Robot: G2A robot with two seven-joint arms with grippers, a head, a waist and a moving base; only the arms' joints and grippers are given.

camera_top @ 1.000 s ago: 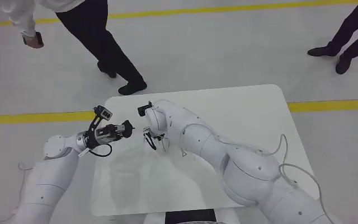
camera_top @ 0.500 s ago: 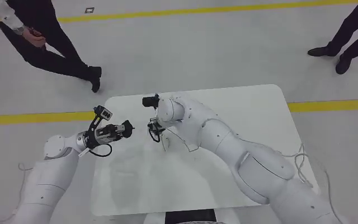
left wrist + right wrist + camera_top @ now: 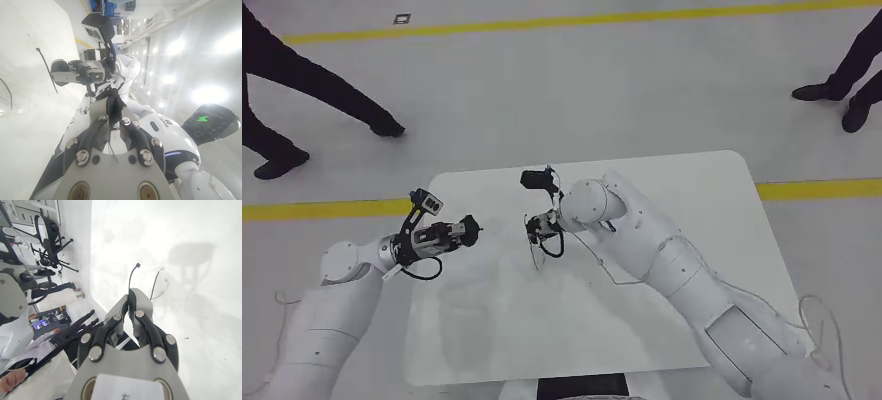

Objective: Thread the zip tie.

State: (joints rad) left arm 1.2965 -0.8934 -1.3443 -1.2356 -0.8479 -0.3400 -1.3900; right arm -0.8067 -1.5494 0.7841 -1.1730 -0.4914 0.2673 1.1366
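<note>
The left hand (image 3: 472, 229) is up over the left side of the table (image 3: 672, 200); its fingers are pressed together, and a thin black strip (image 3: 113, 151) runs back between them; I think it is a second tie, but I cannot be sure. The right hand (image 3: 539, 226) is near it, with a gap between the two; its fingers are shut tight on the zip tie (image 3: 131, 275), pinching it part way along. The tie is in the air above the table, with both ends free.

I think the job is only begun; the tie is picked up, but its tip is not in its square head (image 3: 138, 265), and no loop is made; the tip has to go through the hole and be pulled.

The left wrist view shows both ends of the tie poking out past the right hand; the top view shows the gap between the hands; the right wrist view shows spare ties (image 3: 155, 285) lying on a clear sheet on the table.
</note>
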